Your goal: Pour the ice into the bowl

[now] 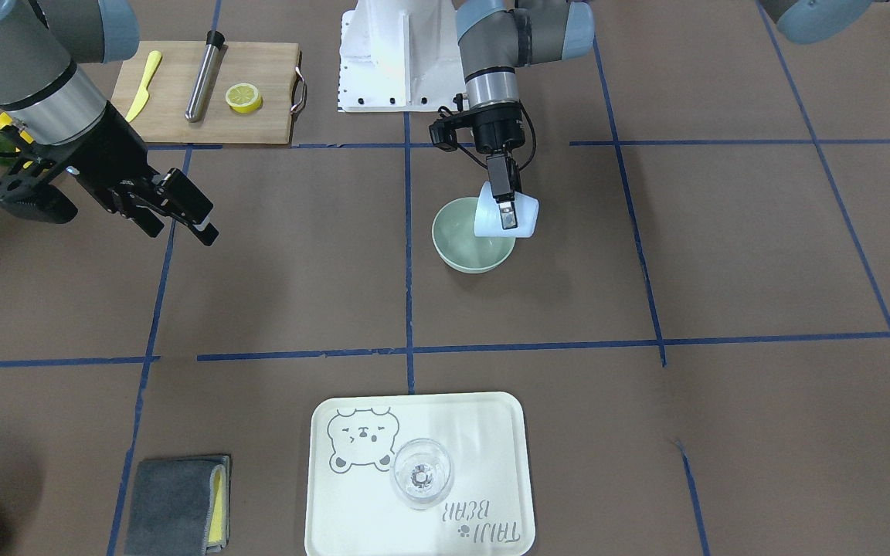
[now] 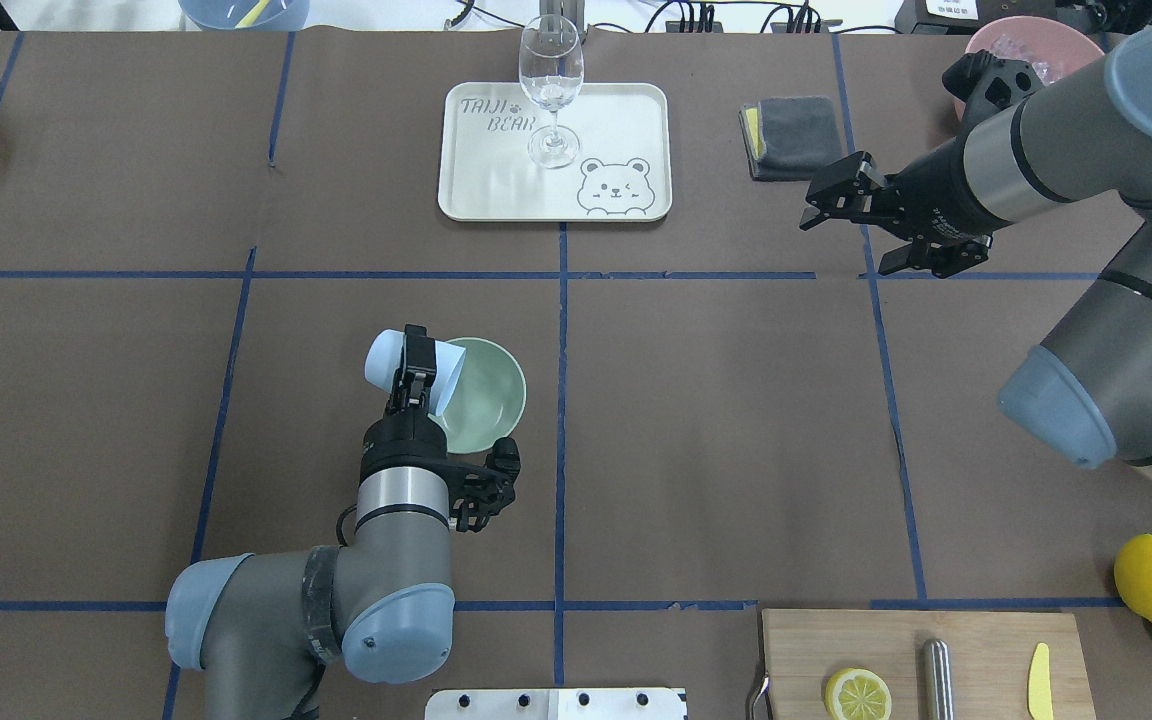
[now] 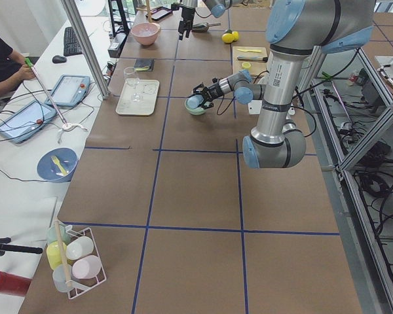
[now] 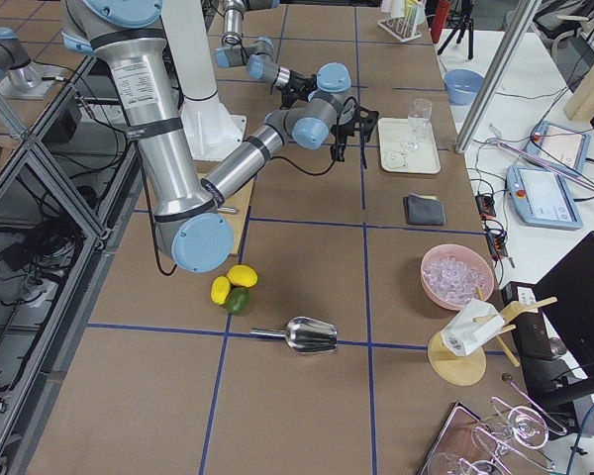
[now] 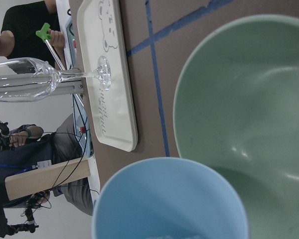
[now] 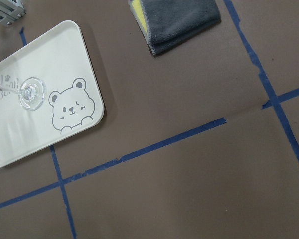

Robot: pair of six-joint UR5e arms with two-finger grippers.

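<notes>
Sitting on the brown table (image 2: 716, 420), the bowl (image 2: 491, 400) is round and pale mint green, with smooth, plain sides and soft highlights on its inner wall. It has no markings. The only writing that can be read is "TAIJI BEAR", printed beside a bear drawing on the cream tray (image 2: 636, 110) far off at the bowl's twelve o'clock in the overhead view. A wine glass (image 2: 550, 70) stands on that tray.

The left pincer (image 2: 416, 375) is clamped across a light blue cup (image 2: 381, 362), with one finger on each side of its wall. The cup is tipped on its side at the bowl's nine o'clock, and its mouth faces three o'clock and overlaps the bowl's rim. The bowl therefore lies just beside the pincer's fingers, under the cup's lip.

The ice (image 5: 172, 236) is barely visible. It shows only as a pale glint low inside the cup's mouth in the left wrist view, too cropped to make out separate cubes.

The right pincer (image 2: 836, 205) hangs above the table well away, at the bowl's two o'clock. Its fingers are spread and hold nothing.
</notes>
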